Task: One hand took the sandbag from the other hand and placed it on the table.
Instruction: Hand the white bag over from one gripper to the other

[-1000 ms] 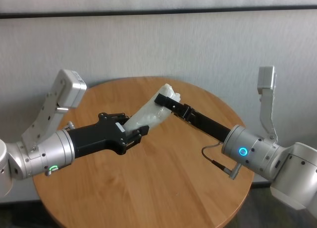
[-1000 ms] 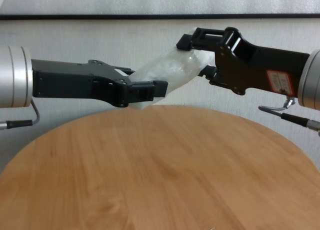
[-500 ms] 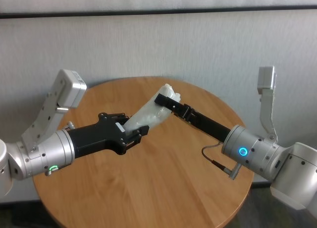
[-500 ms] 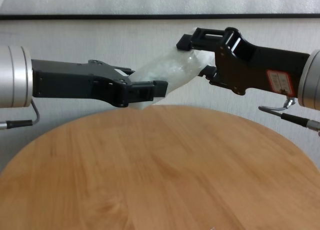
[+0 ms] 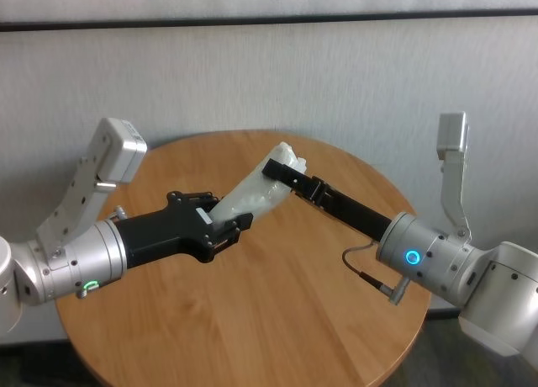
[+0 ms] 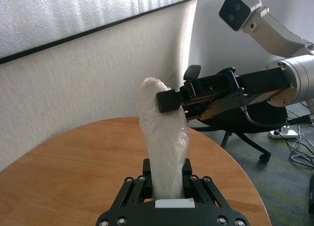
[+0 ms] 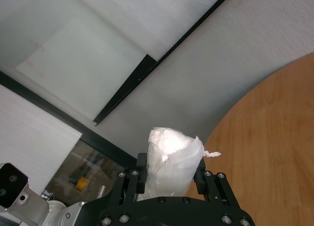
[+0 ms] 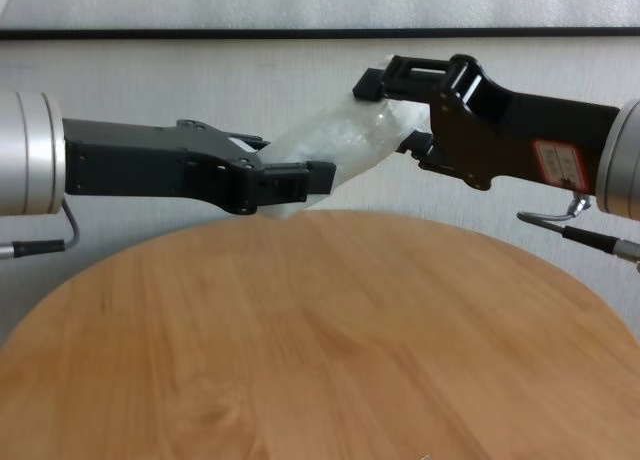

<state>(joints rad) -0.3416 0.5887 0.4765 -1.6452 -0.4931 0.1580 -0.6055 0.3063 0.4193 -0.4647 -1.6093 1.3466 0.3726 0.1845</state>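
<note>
White crinkly plastic, the sandbag [image 5: 253, 195] hangs in the air above the table's [image 5: 277, 320] far half, slanting upward from my left gripper [image 5: 225, 225] (green ring light) to my right gripper [image 5: 280, 170] (blue ring light). I have both pairs of fingers clamped on it, left at the lower end, right at the upper end. It touches no wood.

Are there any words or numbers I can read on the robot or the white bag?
Red-edged label on the right claw, at: print too blurred to read.
White label on the left claw, at: blank, nothing to read.
Sandbag: no print showing.
Table: no writing.
So nothing here is readable.
</note>
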